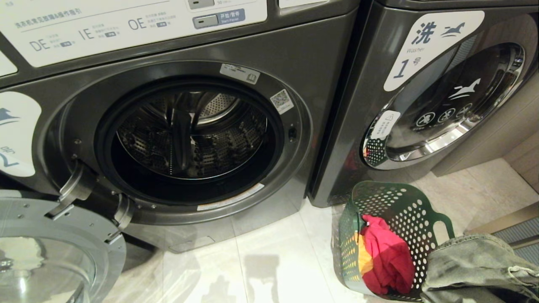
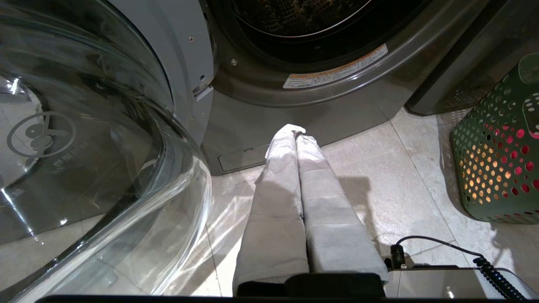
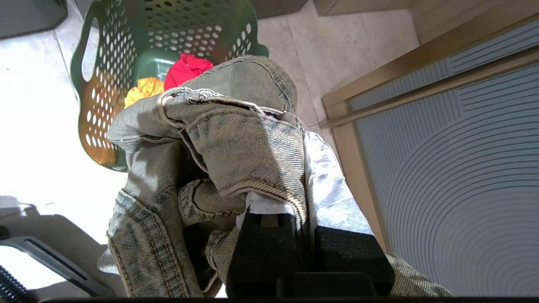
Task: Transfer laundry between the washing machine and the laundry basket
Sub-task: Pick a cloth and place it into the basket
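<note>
right claw (image 3: 301, 210) clamped on grey-green garment (image 1: 480, 269), lower right, beside laundry basket (image 1: 421, 202) | thick, floppy, fairly heavy; bunched fold grips best | left claw (image 2: 294, 131) closed, empty

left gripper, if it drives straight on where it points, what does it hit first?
Likely the washer's front panel below the open drum; the shut left gripper points low toward it over bare floor. The open door sits just beside that line. Depth is unclear.
</note>
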